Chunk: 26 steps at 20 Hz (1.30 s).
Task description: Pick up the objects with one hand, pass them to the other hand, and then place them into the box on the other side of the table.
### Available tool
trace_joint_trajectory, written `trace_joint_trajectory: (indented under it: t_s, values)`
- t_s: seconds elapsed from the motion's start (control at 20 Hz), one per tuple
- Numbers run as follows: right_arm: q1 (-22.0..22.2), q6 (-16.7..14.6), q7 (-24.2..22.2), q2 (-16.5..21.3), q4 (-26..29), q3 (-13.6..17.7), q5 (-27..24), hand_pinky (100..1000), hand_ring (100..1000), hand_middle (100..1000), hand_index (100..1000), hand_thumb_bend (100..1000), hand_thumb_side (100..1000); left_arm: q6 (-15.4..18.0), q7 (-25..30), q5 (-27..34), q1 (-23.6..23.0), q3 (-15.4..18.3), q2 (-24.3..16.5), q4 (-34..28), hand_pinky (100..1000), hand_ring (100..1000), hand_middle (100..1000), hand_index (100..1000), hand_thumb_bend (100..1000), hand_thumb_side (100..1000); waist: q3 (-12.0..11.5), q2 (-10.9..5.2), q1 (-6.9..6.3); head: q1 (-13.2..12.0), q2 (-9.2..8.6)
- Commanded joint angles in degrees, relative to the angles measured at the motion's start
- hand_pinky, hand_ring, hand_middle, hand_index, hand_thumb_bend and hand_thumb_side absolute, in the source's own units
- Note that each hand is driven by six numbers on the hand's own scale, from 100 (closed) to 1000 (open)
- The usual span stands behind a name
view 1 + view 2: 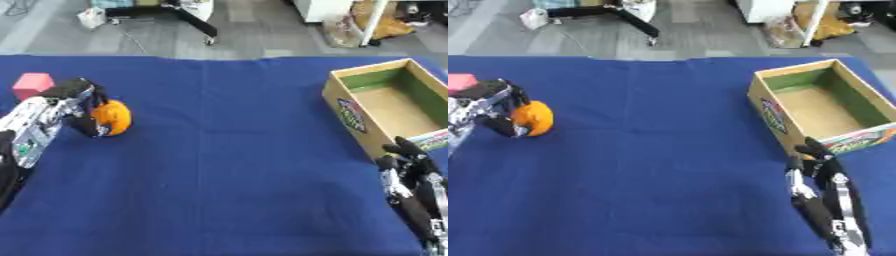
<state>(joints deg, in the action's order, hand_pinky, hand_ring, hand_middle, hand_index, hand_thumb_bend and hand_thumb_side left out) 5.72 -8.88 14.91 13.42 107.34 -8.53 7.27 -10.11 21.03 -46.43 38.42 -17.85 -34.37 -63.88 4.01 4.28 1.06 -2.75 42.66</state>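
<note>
The dark fingers (87,107) of the left hand (77,102) curl round an orange object (114,117) at the left side of the blue tablecloth (227,150) — thumb low and in front, fingers over the top and back, so the round orange thing is gripped between them and sits at or just above the cloth (which of the two I cannot tell). The silver and black forearm runs back from that hand to the lower left edge of the view. Just behind the hand, touching or nearly touching its knuckles, lies a pink block (33,85) on the cloth.

On the right side of the table stands the cardboard box (773,112), open at the top, its inner walls green along the far sides and its floor plain brown; nothing lies in it. A printed label shows on its near outer wall and along the near rim.

The right hand (820,165) rests near the lower right corner, fingers up and relaxed — open, holding nothing — with its fingertips just in front of the box's near corner. Whether they touch the cardboard I cannot tell. The orange object and the box are well apart, with bare blue cloth between them.
</note>
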Motion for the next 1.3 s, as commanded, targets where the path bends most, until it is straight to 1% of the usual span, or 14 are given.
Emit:
trace_joint_trajectory:
  t_s: [0.05,0.2,0.3,0.45,0.65,0.75,1.0,1.15,1.2,1.3]
  values:
    - [-0.38,-0.21,0.00,0.40,0.38,0.09,-0.16,727,693,752,889,133,521,0.36,-0.39,-0.50,0.72,0.31,-1.31,-0.65,698,507,502,652,233,100,0.05,-0.30,0.31,-0.06,-0.18]
    - [-0.35,-0.19,0.02,0.39,0.29,0.12,-0.14,727,693,752,889,132,521,0.42,-0.98,-0.38,0.50,0.27,-1.60,-1.20,686,488,472,614,160,100,0.05,-0.35,0.29,-0.41,0.60]
    - [-0.33,-0.18,0.05,0.38,0.23,0.15,-0.12,727,693,752,889,132,521,0.39,-1.46,0.19,0.33,0.22,-2.01,-2.24,681,479,461,598,147,100,0.06,-0.39,0.27,-0.60,1.15]
    - [-0.34,-0.20,0.07,0.41,0.16,0.21,-0.10,727,693,751,889,131,522,0.47,-1.88,1.87,-0.04,0.15,-3.12,-5.06,672,470,448,578,132,100,0.03,-0.43,0.18,-0.64,1.42]
    - [-0.38,-0.23,0.16,0.45,0.08,0.33,-0.06,728,693,751,890,134,521,0.41,-3.94,5.61,-1.05,1.28,-5.52,-11.21,665,470,440,564,118,100,-0.01,-0.49,0.07,-0.48,1.46]
    - [-0.38,-0.24,0.19,0.46,0.07,0.38,-0.04,728,692,751,890,138,519,-0.30,-4.91,7.58,-1.72,1.69,-6.73,-14.42,662,467,437,559,111,100,0.01,-0.53,0.03,-0.36,1.46]
    - [-0.43,-0.30,0.28,0.67,0.24,0.58,0.00,728,692,751,890,142,516,1.81,-9.00,12.37,-3.43,4.41,-10.54,-22.20,658,464,431,549,100,100,-0.10,-0.69,-0.09,0.14,1.46]
    - [-0.48,-0.31,0.28,0.93,0.51,0.67,0.09,729,692,750,890,143,514,2.81,-11.69,15.30,-5.02,5.70,-12.01,-26.97,652,463,429,544,100,100,-0.22,-0.75,-0.14,0.28,1.46]
    - [-0.49,-0.28,0.28,1.01,0.60,0.68,0.11,729,692,750,890,143,514,2.62,-12.29,16.26,-5.62,5.98,-12.38,-28.53,652,463,429,544,100,100,-0.24,-0.76,-0.16,0.29,1.46]
    - [-0.50,-0.22,0.27,1.07,0.71,0.69,0.12,729,692,750,890,143,514,1.22,-12.48,18.21,-6.62,6.30,-13.11,-31.70,652,463,429,544,100,100,-0.24,-0.75,-0.18,0.29,1.46]
